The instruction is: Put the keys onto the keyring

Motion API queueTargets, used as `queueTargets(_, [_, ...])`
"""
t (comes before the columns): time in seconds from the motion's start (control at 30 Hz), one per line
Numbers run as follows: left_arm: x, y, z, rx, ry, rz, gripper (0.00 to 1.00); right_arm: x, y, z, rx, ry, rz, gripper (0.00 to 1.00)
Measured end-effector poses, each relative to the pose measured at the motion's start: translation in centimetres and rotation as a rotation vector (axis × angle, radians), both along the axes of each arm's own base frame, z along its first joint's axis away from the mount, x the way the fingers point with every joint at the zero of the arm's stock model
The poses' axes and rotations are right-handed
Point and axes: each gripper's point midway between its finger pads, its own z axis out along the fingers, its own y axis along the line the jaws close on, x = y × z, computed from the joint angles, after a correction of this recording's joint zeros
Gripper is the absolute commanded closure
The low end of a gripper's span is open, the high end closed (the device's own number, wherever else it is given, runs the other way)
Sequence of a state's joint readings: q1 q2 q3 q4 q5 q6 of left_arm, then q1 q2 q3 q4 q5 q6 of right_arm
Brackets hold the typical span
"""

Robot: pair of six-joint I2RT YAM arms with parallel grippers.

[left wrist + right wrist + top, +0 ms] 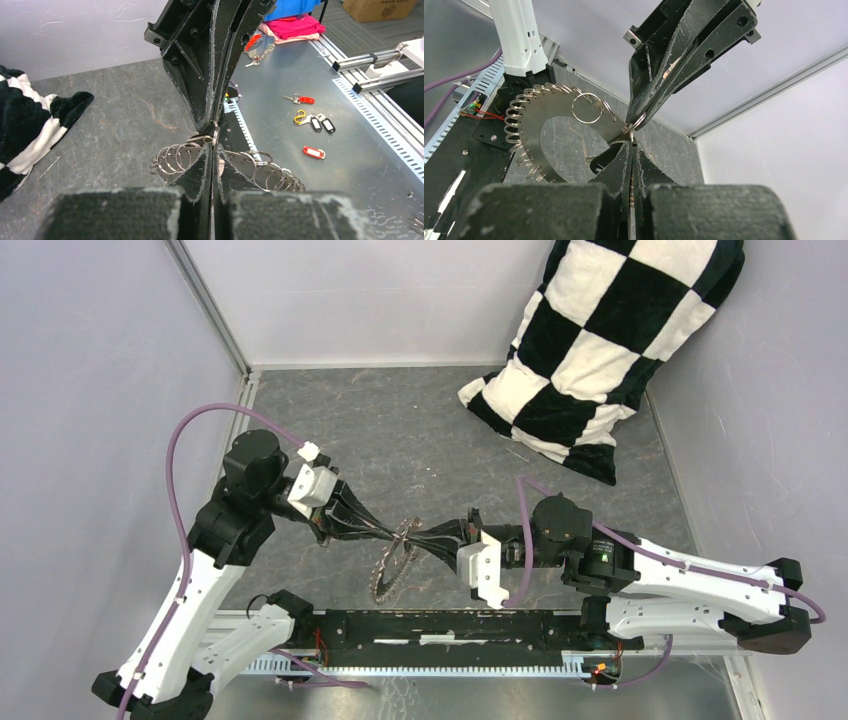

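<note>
Left gripper (392,530) and right gripper (421,538) both pressed together, tips meeting, pinching my keyring (393,576) above gray counter (420,440); checkered pillow (600,340) behind.

keyring (394,564) between left fingers (362,523) and right fingers (441,539), checkered cushion (600,350) behind

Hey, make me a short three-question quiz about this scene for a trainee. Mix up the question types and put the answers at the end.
1. True or false: the left gripper and the right gripper both stand open.
2. What sits in the table's far right corner? A) checkered cushion B) plastic bucket C) bowl
3. What thing do both grippers hold between them?
Key: 1 false, both are shut. 2 A. 3 the keyring.
</note>
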State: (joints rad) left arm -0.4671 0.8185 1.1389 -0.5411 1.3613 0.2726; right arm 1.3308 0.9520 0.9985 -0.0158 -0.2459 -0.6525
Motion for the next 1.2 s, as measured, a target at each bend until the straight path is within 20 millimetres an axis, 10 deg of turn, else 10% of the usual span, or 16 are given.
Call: queueTargets(1.2, [1.0,0.1,-2.4,0.057,0.039,0.077,0.98,-0.1,0.5,1.4,0.011,-0.022,0.011,1.0])
